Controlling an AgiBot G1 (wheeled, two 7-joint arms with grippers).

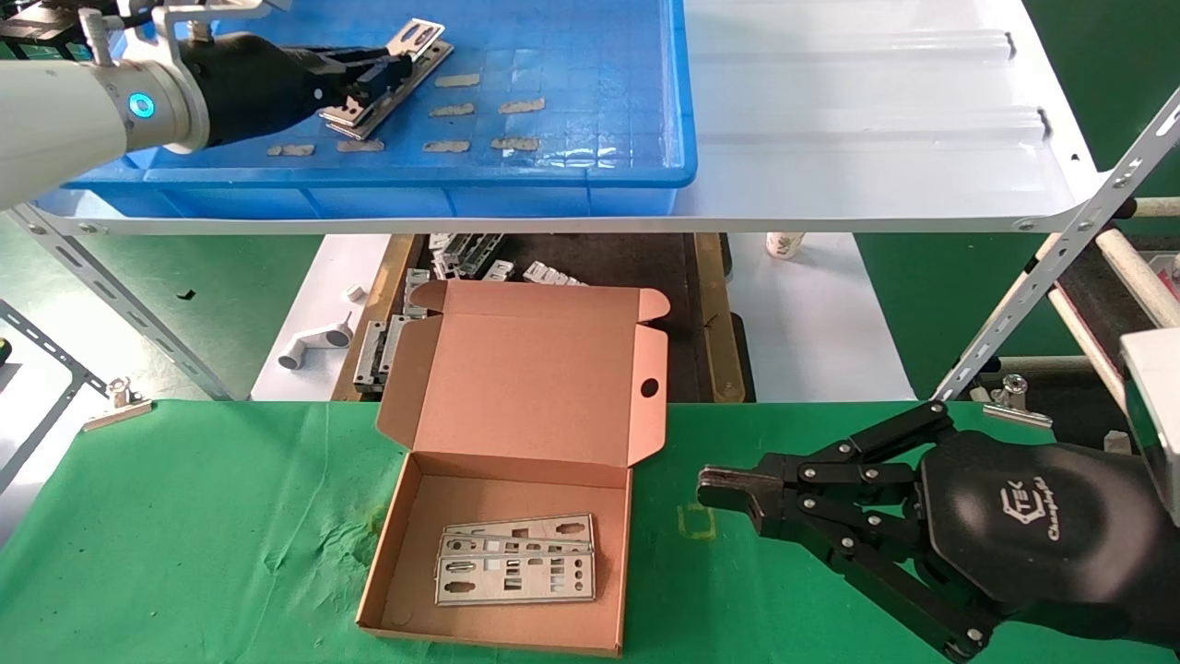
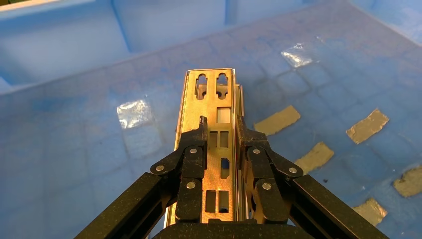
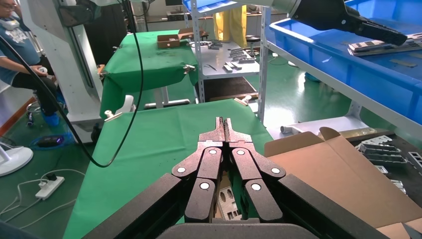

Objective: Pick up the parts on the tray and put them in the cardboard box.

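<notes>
My left arm reaches level into the tray point(image 1: 590, 175), its tool point(image 2: 219, 130) pinching the top part point(image 2: 215, 107) by its long edges, over more parts stacked on the tray floor. Right tool point(image 1: 728, 489) pressed together, parked over the counter point(image 1: 184, 535) beside the box point(image 1: 516, 387), which holds three parts point(image 1: 516, 561).
</notes>
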